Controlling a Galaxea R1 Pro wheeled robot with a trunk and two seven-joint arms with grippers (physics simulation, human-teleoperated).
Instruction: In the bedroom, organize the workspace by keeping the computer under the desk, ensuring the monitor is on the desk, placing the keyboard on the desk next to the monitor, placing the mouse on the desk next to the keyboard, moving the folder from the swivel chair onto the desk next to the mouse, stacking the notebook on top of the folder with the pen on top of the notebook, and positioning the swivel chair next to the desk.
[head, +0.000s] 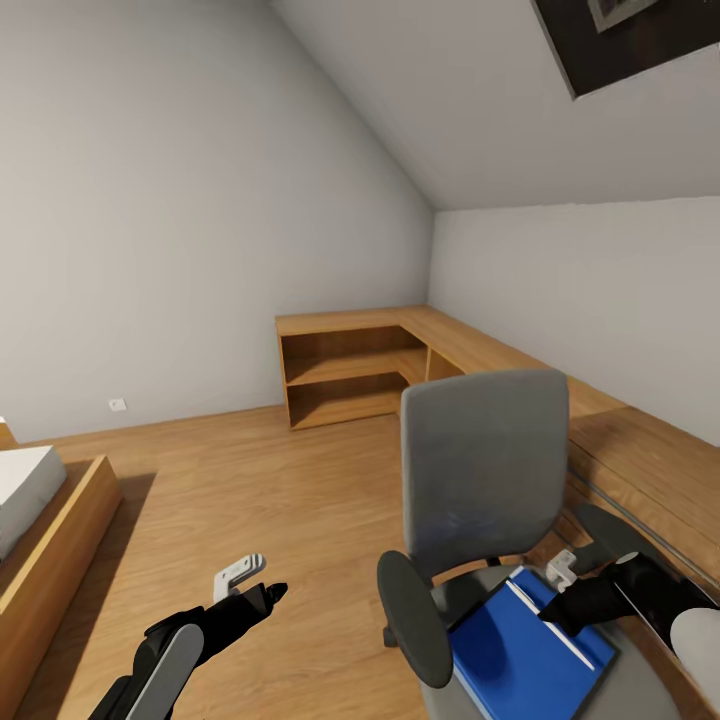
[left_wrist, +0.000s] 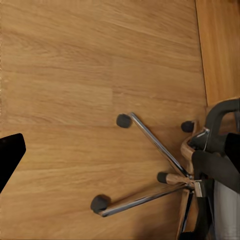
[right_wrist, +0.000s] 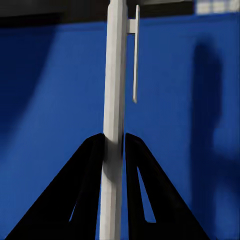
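The grey swivel chair (head: 485, 460) stands at the right with its back toward the cabinet. Its metal star base (left_wrist: 150, 165) rests on the plank floor. The blue folder (head: 510, 660) lies flat on the seat. A white pen (head: 575, 650) lies along the folder, and my right gripper (head: 553, 610) is shut on it. In the right wrist view the black fingers (right_wrist: 90, 165) pinch the pen (right_wrist: 116, 75) over the folder (right_wrist: 50, 100). My left gripper (head: 265, 592) hangs open over bare floor left of the chair. Desk, computer, monitor, keyboard, mouse and notebook are out of view.
A low light-wood L-shaped cabinet (head: 350, 370) runs along the far and right walls, close behind the chair. A bed with a wooden frame (head: 60, 530) sits at the left. Open floor (head: 280, 480) lies between them, under a sloped ceiling with a skylight (head: 640, 35).
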